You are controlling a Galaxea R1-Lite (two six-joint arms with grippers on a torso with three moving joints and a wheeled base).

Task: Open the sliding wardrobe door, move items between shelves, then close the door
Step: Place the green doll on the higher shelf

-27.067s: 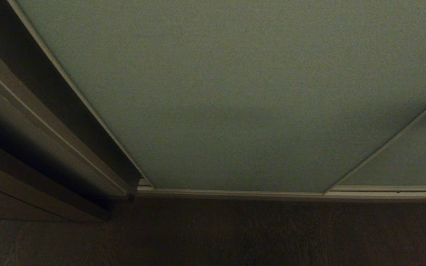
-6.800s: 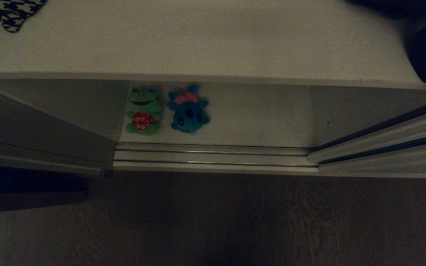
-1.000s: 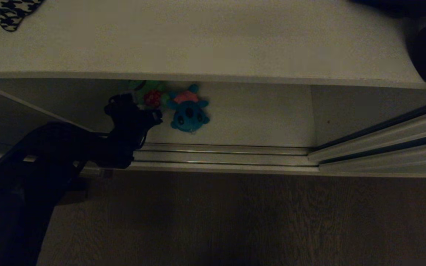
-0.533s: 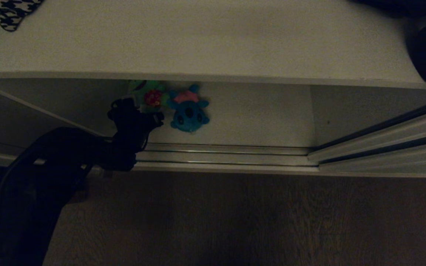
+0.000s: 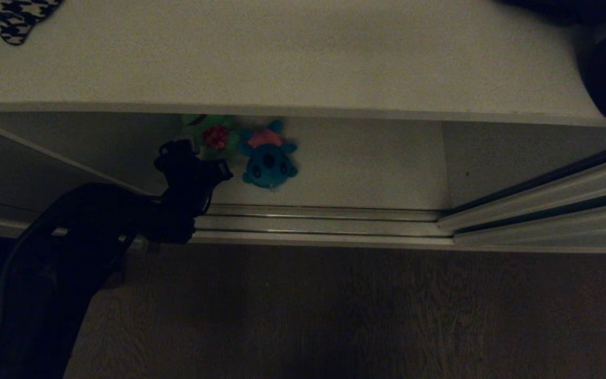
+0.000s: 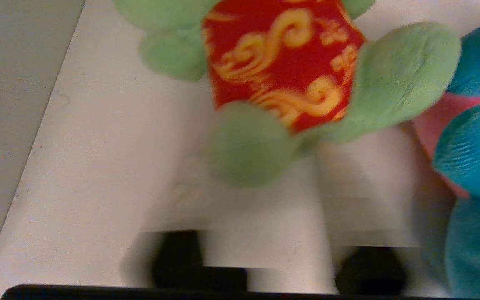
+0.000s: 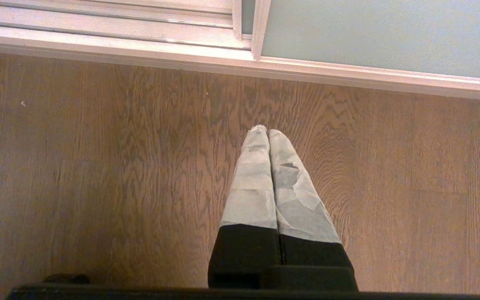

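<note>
My left gripper (image 5: 198,147) is just closing its jaws on the green frog (image 6: 290,79) on the lower shelf (image 5: 366,163), beside the teal toy (image 5: 269,160); lifting should follow. My right gripper (image 7: 267,133) hangs clenched over the floor (image 7: 98,166).

The left gripper (image 5: 198,145) meets the green frog (image 5: 213,138) — teal-blue animal (image 5: 269,160) just beside, on the lower shelf (image 5: 366,163).

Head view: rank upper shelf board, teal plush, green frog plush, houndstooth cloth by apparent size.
1. upper shelf board, by far largest.
2. houndstooth cloth, cut off by the frame edge.
3. teal plush.
4. green frog plush, partly hidden by shelf and left gripper; 2–4 unsure.
</note>
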